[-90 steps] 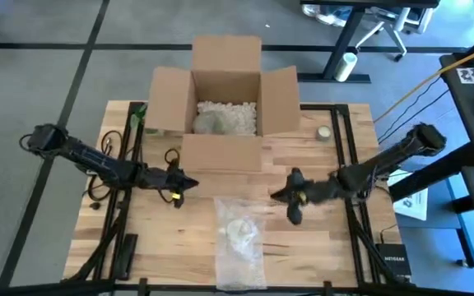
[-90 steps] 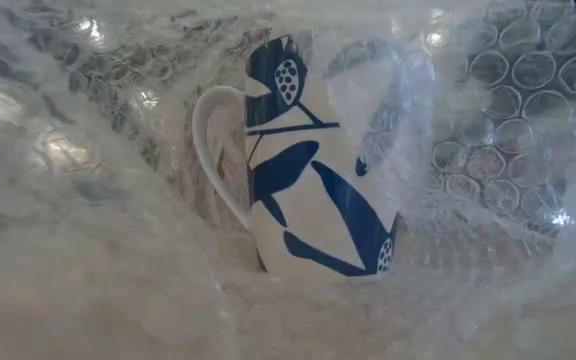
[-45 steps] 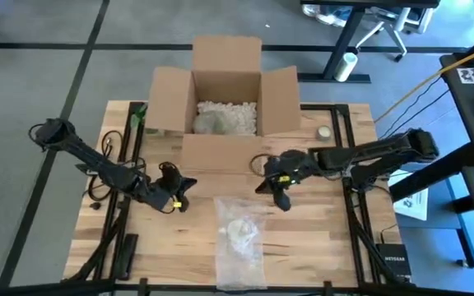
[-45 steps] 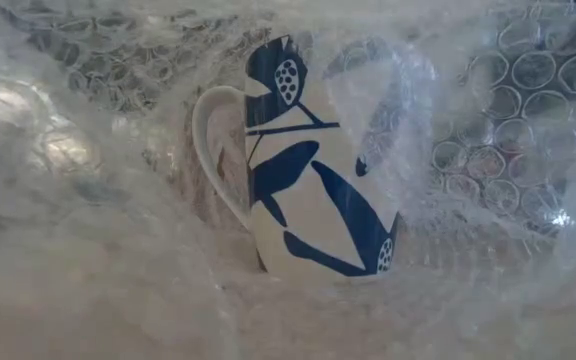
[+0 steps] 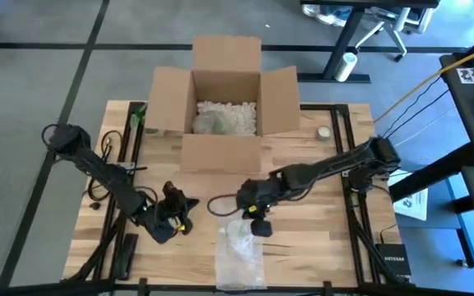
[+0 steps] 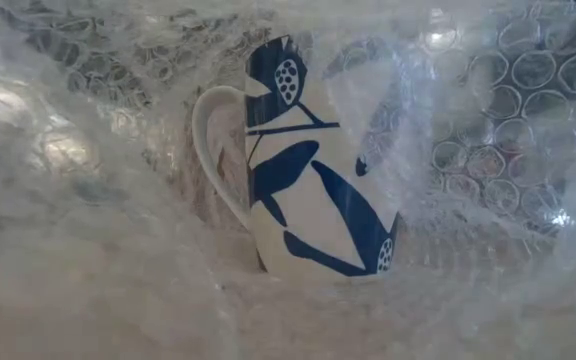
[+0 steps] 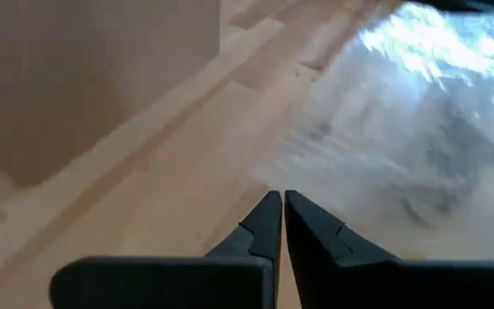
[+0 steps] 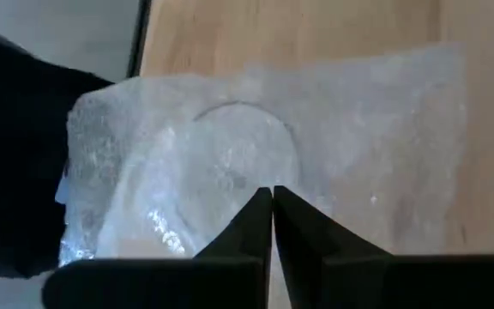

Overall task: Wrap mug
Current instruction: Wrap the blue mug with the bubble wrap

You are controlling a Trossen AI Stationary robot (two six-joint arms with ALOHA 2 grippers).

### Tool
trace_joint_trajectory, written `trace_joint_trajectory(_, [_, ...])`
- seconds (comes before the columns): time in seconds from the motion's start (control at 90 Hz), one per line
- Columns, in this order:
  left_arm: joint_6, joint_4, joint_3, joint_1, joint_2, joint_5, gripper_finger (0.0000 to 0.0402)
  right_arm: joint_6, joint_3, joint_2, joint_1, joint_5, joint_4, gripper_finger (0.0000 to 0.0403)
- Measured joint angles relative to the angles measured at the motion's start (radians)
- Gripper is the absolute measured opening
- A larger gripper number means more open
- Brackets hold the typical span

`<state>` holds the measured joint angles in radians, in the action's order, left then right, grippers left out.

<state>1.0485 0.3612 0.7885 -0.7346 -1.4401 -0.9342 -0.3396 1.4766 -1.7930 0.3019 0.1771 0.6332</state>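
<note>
One white ceramic mug with dark blue leaf shapes [image 6: 313, 170] stands upright under a single sheet of clear bubble wrap [image 5: 239, 247], near the front edge of the pale wooden bench [image 5: 303, 247]. From table height the wrap drapes all around the mug, its handle off to one side.

Two dark arms reach in. The right hand [image 5: 257, 226] hangs at the far edge of the wrap, just above the mug's rim; its wrist camera shows both fingers [image 8: 251, 227] pressed together, tips closed with nothing between them. The left hand [image 5: 178, 215] sits low over the bench just beside the wrap's left edge, its two fingers [image 7: 268, 227] likewise drawn together and holding nothing.

Behind them one open brown cardboard box [image 5: 227, 90] sits at the back of the bench, flaps spread, with white packing peanuts [image 5: 237, 113] inside. One small white round object [image 5: 324, 131] lies beside the box on the right.
</note>
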Motion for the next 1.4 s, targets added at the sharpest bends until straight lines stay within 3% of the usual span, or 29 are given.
trace_joint_trajectory(0.389, [0.104, 0.054, 0.107, -0.114, -0.100, 0.000, 0.0000, -0.123, 0.228, -0.204, 0.079, -0.087, 0.238, 0.0000])
trace_joint_trajectory(0.656, [0.111, -0.016, 0.123, -0.127, -0.150, 0.032, 0.0000, -0.135, 0.239, -0.311, 0.070, -0.021, 0.179, 0.0000])
trace_joint_trajectory(0.8, [0.055, -0.125, 0.123, -0.117, -0.203, 0.107, 0.0000, -0.135, 0.242, -0.359, 0.070, 0.026, 0.141, 0.0000])
trace_joint_trajectory(0.944, [-0.015, -0.246, 0.123, -0.108, -0.267, 0.113, 0.0000, -0.136, 0.255, -0.364, 0.071, 0.025, 0.101, 0.0000])
trace_joint_trajectory(1.044, [-0.043, -0.265, 0.123, -0.094, -0.289, 0.088, 0.0000, -0.125, 0.284, -0.370, 0.072, 0.025, 0.111, 0.0000])
trace_joint_trajectory(1.211, [-0.034, -0.177, 0.120, -0.050, -0.303, -0.042, 0.0000, -0.092, 0.317, -0.373, 0.078, 0.034, 0.103, 0.0000])
trace_joint_trajectory(1.4, [-0.058, -0.196, 0.083, 0.013, -0.304, -0.036, 0.0000, -0.071, 0.321, -0.373, 0.080, 0.044, 0.098, 0.0000])
